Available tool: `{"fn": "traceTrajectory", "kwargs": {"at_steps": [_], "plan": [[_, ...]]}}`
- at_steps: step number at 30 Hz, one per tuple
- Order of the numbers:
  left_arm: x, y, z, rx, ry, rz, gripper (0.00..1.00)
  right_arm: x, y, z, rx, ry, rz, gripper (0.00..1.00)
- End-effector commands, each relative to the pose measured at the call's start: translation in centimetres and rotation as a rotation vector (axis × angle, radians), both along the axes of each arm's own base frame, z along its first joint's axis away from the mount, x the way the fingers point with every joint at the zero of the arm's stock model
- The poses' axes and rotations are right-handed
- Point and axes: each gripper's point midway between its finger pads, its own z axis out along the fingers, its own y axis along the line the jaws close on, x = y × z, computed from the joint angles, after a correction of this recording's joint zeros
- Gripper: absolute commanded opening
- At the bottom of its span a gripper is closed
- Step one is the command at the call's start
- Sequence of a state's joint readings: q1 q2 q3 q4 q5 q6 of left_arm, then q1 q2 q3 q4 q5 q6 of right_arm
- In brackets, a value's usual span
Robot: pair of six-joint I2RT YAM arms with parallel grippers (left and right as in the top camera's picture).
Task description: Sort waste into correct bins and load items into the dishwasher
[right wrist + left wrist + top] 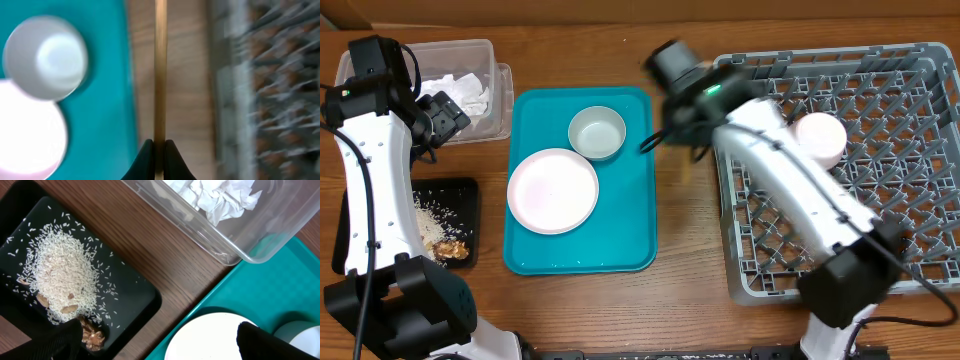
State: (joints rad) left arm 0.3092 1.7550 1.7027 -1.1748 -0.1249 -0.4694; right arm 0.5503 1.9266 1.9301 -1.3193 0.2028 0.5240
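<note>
My right gripper (159,146) is shut on a thin wooden stick (160,65), held above the bare wood between the teal tray (630,190) and the grey dishwasher rack (880,150); this view is motion-blurred. In the overhead view the right gripper (665,125) hovers by the tray's right edge. A white plate (553,190) and a pale green bowl (597,132) sit on the tray. A pale pink cup (820,138) lies in the rack. My left gripper (160,345) is open and empty, left of the teal tray, between the clear bin and the black tray.
A clear plastic bin (470,65) holding crumpled white paper (220,197) stands at the back left. A black tray (460,200) with rice (65,275) and brown food scraps (92,335) lies left of the teal tray.
</note>
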Motion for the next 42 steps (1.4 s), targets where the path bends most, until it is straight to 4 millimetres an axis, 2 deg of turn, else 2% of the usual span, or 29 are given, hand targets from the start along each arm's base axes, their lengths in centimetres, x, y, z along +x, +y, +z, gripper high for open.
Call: {"fn": "traceTrajectory", "kwargs": {"at_steps": [1,4,8,12,17,23,24,26,30,31,35,37,40,42], "plan": [[0.1,0.2,0.9,0.017,-0.024,0.012,1.00,2.3,-4.8,2.0,-0.051,-0.057,0.025,0.04],[0.1,0.2,0.9,0.017,-0.024,0.012,1.00,3.5,-7.9,1.6,-0.070,-0.039,0.080,0.04],[0.1,0.2,0.9,0.017,-0.024,0.012,1.00,4.0,-9.0,0.8,0.036,0.011,0.237,0.04],[0.1,0.2,0.9,0.017,-0.024,0.012,1.00,4.9,-10.5,-0.4,0.103,0.033,0.211,0.04],[0.1,0.2,0.9,0.017,-0.024,0.012,1.00,5.3,-10.5,-2.5,0.134,0.087,0.203,0.04],[0.1,0.2,0.9,0.017,-0.024,0.012,1.00,5.2,-10.5,-6.2,0.130,0.180,0.186,0.04],[0.1,0.2,0.9,0.017,-0.024,0.012,1.00,5.2,-10.5,-6.6,0.131,0.192,0.175,0.06],[0.1,0.2,0.9,0.017,-0.024,0.012,1.00,5.2,-10.6,-7.1,0.132,0.205,0.159,0.16],[0.1,0.2,0.9,0.017,-0.024,0.012,1.00,5.1,-10.6,-7.1,0.137,0.211,0.137,0.38],[0.1,0.2,0.9,0.017,-0.024,0.012,1.00,4.9,-10.6,-7.1,0.137,0.219,0.136,0.40],[0.1,0.2,0.9,0.017,-0.024,0.012,1.00,3.9,-10.7,-6.9,0.144,0.259,0.086,0.42],[0.1,0.2,0.9,0.017,-0.024,0.012,1.00,3.5,-10.7,-6.2,0.153,0.254,0.062,0.41],[0.1,0.2,0.9,0.017,-0.024,0.012,1.00,3.1,-9.9,-3.8,0.177,0.209,0.070,0.41],[0.1,0.2,0.9,0.017,-0.024,0.012,1.00,2.7,-8.6,-1.9,0.199,0.160,0.093,0.41]]}}
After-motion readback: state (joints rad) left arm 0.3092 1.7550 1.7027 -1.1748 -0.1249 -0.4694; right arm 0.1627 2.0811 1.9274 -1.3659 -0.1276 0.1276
